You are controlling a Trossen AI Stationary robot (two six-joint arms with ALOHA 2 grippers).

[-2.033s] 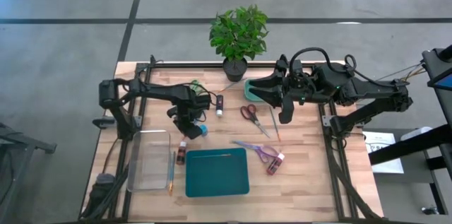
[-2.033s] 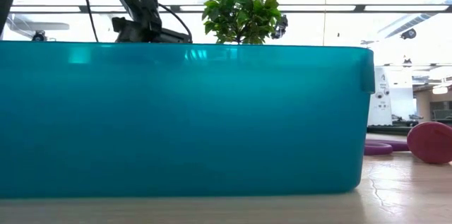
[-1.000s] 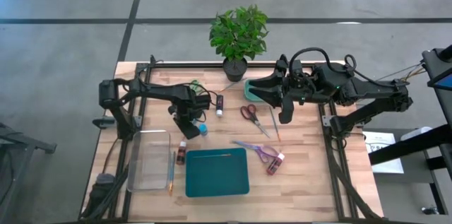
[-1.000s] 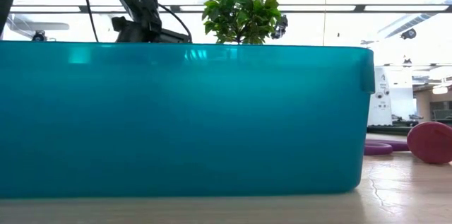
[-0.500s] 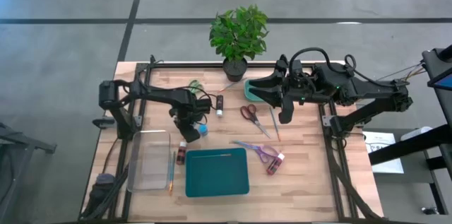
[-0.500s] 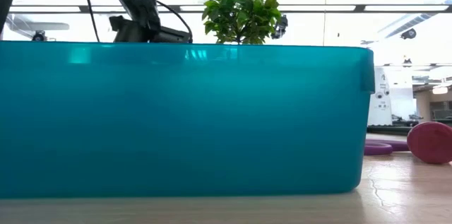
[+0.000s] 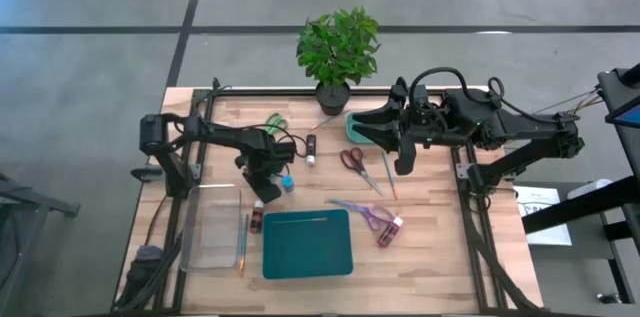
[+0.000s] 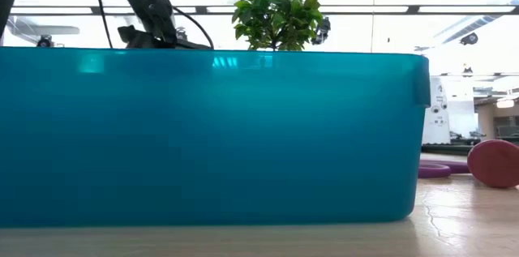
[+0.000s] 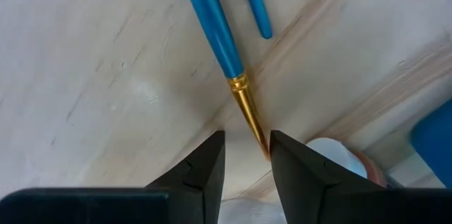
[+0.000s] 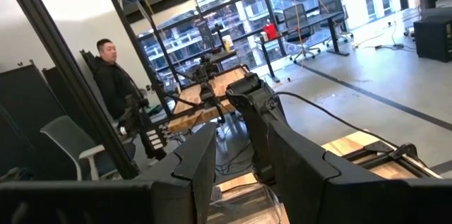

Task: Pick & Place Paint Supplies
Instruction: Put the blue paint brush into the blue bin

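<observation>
At table centre-left, the left gripper (image 7: 262,187) is low over the wood, at 9 o'clock from the blue paint bottle (image 7: 287,184) and just beside it. The dark red bottle (image 7: 257,219) is at 6 o'clock from the gripper, close. Left wrist view: the jaws are a narrow gap apart with bare wood showing between them and nothing clamped. A blue-handled brush (image 9: 219,37) with a gold ferrule lies on the table with its tip running to one finger (image 9: 300,171); can't tell if it touches. A second blue handle (image 9: 254,1) is alongside.

The right gripper (image 7: 403,164) hangs above the table at 2 o'clock from centre, over nothing close. Its jaws are part open and empty, and the room shows through the gap in the right wrist view.

Other supplies:
- Black bottle (image 7: 312,149), at 1 o'clock from the left gripper.
- Pinkish bottle (image 7: 391,230), at 3 o'clock from the teal bin (image 7: 307,247), touching the purple scissors (image 7: 365,214).
- Thin brush (image 7: 388,175), at 3 o'clock from the red scissors (image 7: 352,160).
- Brush (image 7: 305,220) in the bin, near its far edge.
- Brush (image 7: 243,242) between the clear tray (image 7: 210,225) and the bin.

Potted plant (image 7: 337,52) at the table's 12 o'clock edge. In the low view the bin wall blocks nearly everything. A person (image 10: 113,75) is standing in the room behind.
</observation>
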